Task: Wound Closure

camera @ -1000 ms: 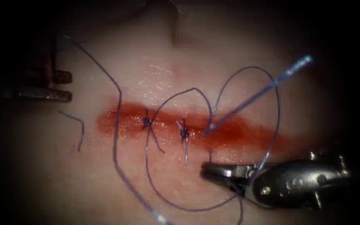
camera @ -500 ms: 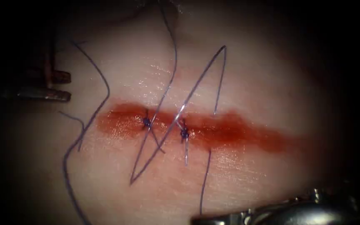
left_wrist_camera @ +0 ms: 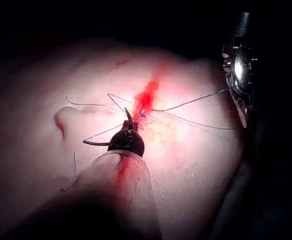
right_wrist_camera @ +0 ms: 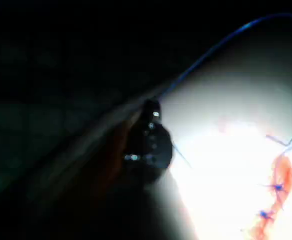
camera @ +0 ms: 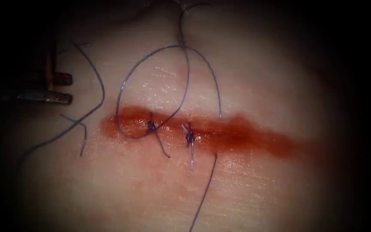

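Note:
The cut point(camera: 254, 137) runs across the tissue point(camera: 245, 184), wet with red fluid, and carries two knots point(camera: 151, 125) point(camera: 189, 137). Blue thread point(camera: 185, 77) loops above the cut, enters the tissue just above it, comes out below and runs to the bottom edge. My left tool point(camera: 67, 88) rests left of the cut, jaws open and holding nothing; its tip point(left_wrist_camera: 130, 118) points at the wound. My right tool point(right_wrist_camera: 151, 107) is off to the side, shut on the thread, which runs taut from the wound to it point(left_wrist_camera: 238, 90). I cannot tell where the needle is.
A short cut end of thread point(camera: 81, 133) lies on the tissue left of the cut. Another strand point(camera: 95, 73) curves past the left tool. Short tails hang below each knot.
The right tool has drawn back downward out of the endoscope view, pulling thread with it. The big loop below the cut is gone and slack now lies above it. The left tool has stayed still.

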You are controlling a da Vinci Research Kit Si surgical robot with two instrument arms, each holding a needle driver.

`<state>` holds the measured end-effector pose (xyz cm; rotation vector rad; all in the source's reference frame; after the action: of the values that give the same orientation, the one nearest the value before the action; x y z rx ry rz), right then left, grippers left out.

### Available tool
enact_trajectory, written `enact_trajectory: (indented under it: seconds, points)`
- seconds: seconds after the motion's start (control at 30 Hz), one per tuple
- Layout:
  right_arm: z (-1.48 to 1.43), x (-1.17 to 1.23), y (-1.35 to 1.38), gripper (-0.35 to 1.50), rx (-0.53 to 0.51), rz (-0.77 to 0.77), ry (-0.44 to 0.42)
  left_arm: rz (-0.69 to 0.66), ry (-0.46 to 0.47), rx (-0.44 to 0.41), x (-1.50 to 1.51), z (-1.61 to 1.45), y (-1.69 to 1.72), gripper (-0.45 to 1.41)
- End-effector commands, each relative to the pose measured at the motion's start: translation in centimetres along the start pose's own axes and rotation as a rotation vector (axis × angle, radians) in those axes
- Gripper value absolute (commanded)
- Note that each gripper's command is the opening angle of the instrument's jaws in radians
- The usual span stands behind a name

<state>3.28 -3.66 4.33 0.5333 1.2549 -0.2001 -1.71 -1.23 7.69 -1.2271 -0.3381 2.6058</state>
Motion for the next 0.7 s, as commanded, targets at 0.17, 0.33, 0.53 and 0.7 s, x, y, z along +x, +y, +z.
enact_trajectory:
  seconds: [0.17, 0.33, 0.53, 0.7]
  points:
    - [-0.28, 0.07, 0.16, 0.88, -0.162, -0.006, 0.065, -0.002, 0.0, -0.003, -0.03, 0.08, 0.04, -0.45]
    - [-1.01, -0.14, 0.27, 1.01, -0.301, 0.005, 0.046, -0.002, 0.0, -0.002, -0.04, 0.08, 0.04, -0.45]
    - [-1.34, -0.57, 0.55, 1.04, -0.505, -0.04, -0.062, -0.002, -0.001, -0.001, -0.04, 0.09, 0.03, -0.45]
    - [-1.06, -1.03, 0.72, 0.98, -0.586, -0.107, -0.165, -0.002, -0.001, 0.0, -0.05, 0.09, 0.03, -0.45]
